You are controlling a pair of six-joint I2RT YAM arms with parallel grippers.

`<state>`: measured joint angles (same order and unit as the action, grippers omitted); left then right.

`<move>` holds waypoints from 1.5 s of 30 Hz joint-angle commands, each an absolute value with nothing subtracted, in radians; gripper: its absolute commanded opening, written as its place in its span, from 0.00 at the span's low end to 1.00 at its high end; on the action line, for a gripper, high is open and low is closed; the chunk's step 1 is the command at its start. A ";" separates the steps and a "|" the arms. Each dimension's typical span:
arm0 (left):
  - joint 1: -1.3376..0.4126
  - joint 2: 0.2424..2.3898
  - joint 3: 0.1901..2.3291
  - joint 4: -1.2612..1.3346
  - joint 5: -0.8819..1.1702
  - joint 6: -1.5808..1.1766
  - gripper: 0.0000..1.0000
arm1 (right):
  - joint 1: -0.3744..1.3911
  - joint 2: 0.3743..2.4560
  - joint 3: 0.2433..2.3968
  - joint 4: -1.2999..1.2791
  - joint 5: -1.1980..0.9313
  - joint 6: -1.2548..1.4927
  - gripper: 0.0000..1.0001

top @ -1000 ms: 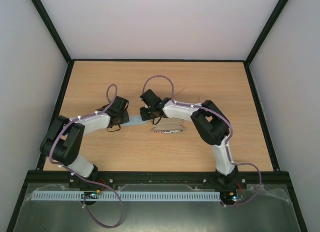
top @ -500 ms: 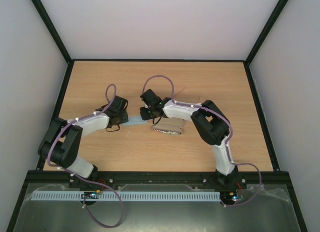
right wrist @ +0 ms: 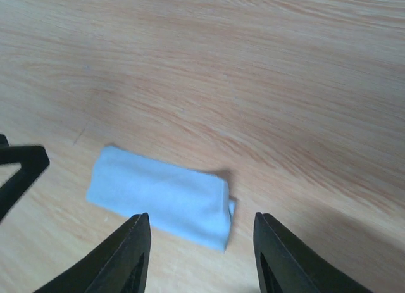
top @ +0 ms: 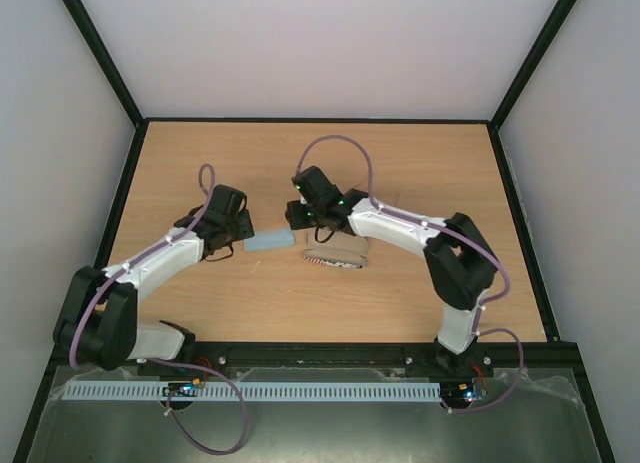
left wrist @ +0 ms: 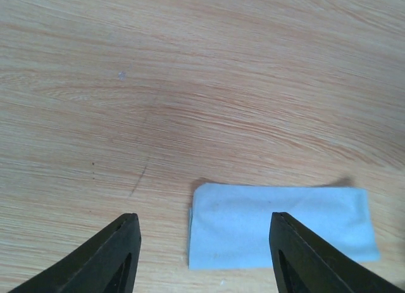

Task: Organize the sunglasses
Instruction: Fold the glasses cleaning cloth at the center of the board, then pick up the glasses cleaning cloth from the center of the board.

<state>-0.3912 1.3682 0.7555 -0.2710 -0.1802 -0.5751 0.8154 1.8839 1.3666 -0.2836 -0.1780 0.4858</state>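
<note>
The sunglasses do not show in any view. A light blue cloth (top: pixel 268 243) lies folded into a narrow strip on the wooden table (top: pixel 420 163). My left gripper (top: pixel 233 231) hovers open over the cloth's left end (left wrist: pixel 272 226), fingers (left wrist: pixel 114 255) apart with nothing between them. My right gripper (top: pixel 304 215) hovers open above the cloth's right end (right wrist: pixel 164 195), also holding nothing. The oblong flag-patterned case (top: pixel 338 254) lies just right of the cloth, beside the right arm.
A tip of the left gripper's finger (right wrist: pixel 22 163) shows at the left edge of the right wrist view. Black frame rails (top: pixel 120 198) border the table on the left, right and back. Bare wood lies beyond the cloth.
Both grippers have opened and let go of the cloth, then lifted off it. The cloth now lies folded and free on the table. The right arm has swung back.
</note>
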 commanded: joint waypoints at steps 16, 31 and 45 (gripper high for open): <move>-0.472 1.022 0.609 -0.395 0.017 -0.711 0.99 | 0.832 1.199 0.773 -0.307 -0.125 0.713 0.89; -0.475 1.023 0.661 -0.403 0.001 -0.731 0.99 | 0.838 1.308 0.982 -0.330 -0.190 0.700 0.61; -0.352 1.142 0.646 -0.275 0.098 -0.667 0.99 | 0.889 1.789 1.298 -0.382 -0.199 0.640 0.52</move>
<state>-0.3923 1.1297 0.6647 -0.3336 0.0517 -0.6937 0.8688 1.7111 1.2102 -0.3450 -0.2043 0.6605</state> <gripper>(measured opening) 0.993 0.543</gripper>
